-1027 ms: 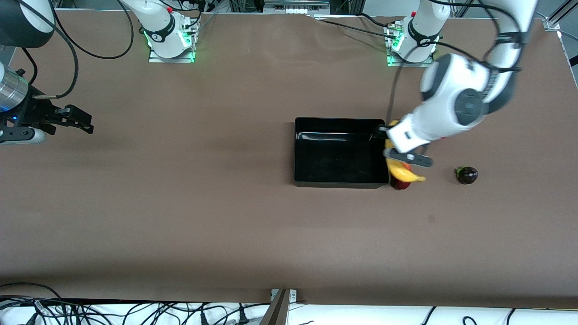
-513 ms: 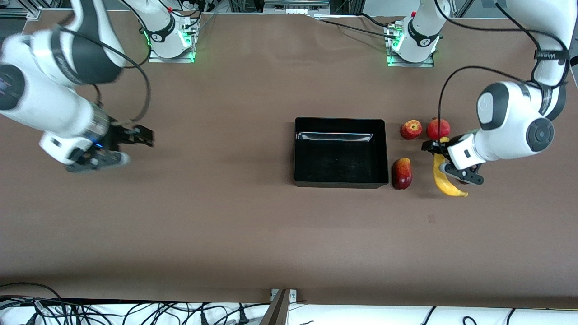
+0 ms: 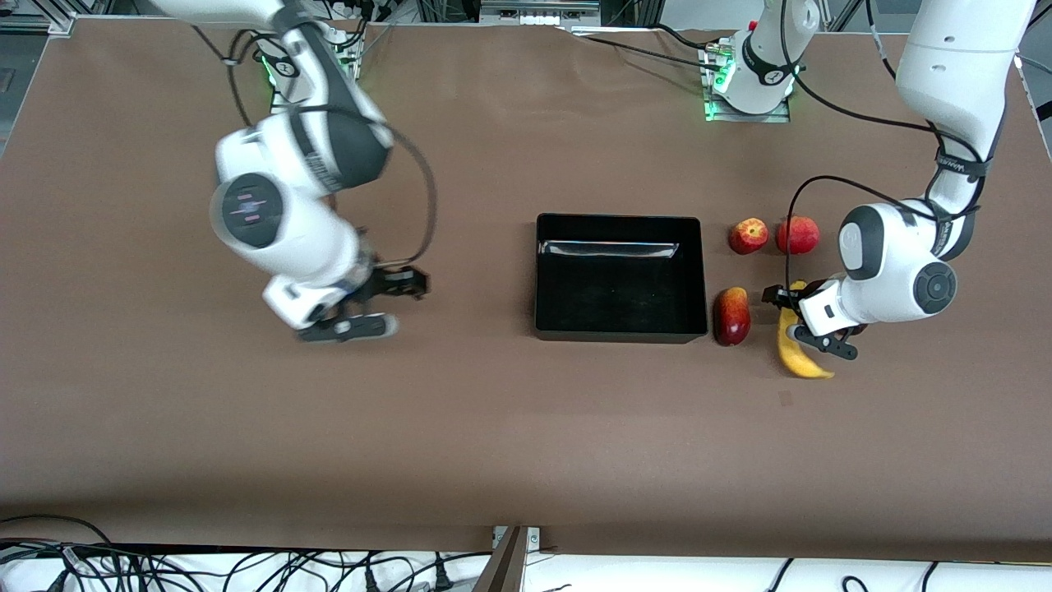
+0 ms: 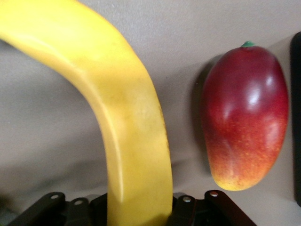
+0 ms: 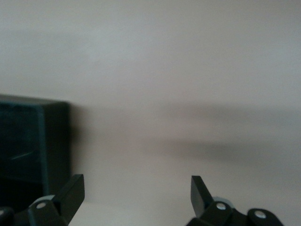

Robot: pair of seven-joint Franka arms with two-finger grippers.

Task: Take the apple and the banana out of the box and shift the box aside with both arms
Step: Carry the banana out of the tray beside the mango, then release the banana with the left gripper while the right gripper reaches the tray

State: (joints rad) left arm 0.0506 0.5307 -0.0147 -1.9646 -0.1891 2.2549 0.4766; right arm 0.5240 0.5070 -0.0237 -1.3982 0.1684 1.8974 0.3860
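Box: I see the glossy black box [image 3: 620, 278] near the middle of the table, somewhat toward the left arm's end; shallow upright walls, a bright reflection along its inner wall nearest the bases, nothing inside.
Mango: oblong mango [image 3: 731, 316], deep red fading to yellow at one end, green nub at the other, lies just beside the box corner nearest the front camera on the left arm's side.
Apple: small red-yellow apple [image 3: 748, 236] sits farther from the front camera than the mango, near the box's other corner on that side.
Pomegranate: round red pomegranate [image 3: 797, 234] just beside the apple, toward the left arm's end.
Banana: long yellow banana [image 3: 797, 352], curved and smooth, beside the mango toward the left arm's end; in the left wrist view it fills the foreground next to the mango.
Left gripper: left gripper [image 3: 809, 319] has its fingers around the banana's upper part; I read it as releasing the banana, low over the table.
Right gripper: right gripper [image 3: 374, 306] hangs over bare table toward the right arm's end, well apart from the box, fingers spread wide and holding nothing.
Table: brown table [image 3: 493, 427].
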